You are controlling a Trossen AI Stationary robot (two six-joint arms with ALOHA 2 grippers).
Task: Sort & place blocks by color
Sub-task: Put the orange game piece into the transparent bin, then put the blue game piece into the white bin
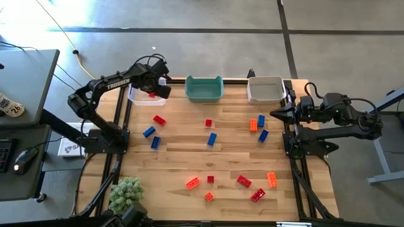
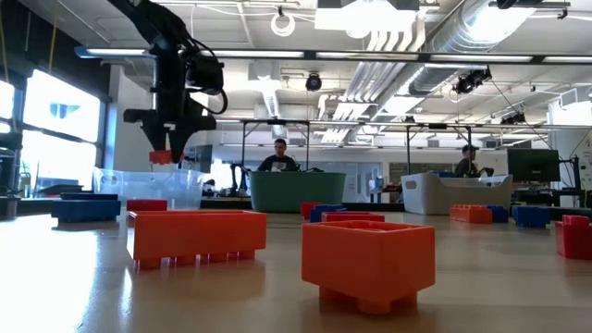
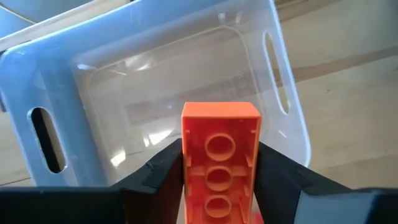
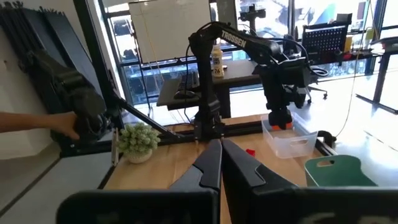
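Note:
My left gripper [image 3: 220, 157] hangs over the clear bin [image 3: 155, 81] at the table's far left, shut on a red-orange brick [image 3: 220, 146]. The low view shows this brick [image 2: 160, 157] just above the bin's rim [image 2: 148, 174]. Loose red, orange and blue blocks lie flat on the wooden table, among them a red one [image 1: 159, 120], a blue one [image 1: 212, 139] and an orange one [image 1: 193, 183]. My right gripper [image 1: 273, 114] waits shut and level at the table's right edge, holding nothing. My left gripper pinches the brick's two long sides [image 3: 186, 163] between its two fingers [image 3: 163, 167]. The fingers point steeply down and lie along the brick. The brick's hollow underside faces the wrist camera, and its free end sticks out past the fingertips. It hangs clear above the clear bin.
A teal bin [image 1: 204, 89] and a white bin [image 1: 265, 89] stand along the far edge beside the clear one. A fuzzy green plant [image 1: 126, 194] sits at the near left corner. People sit beyond the table's far side.

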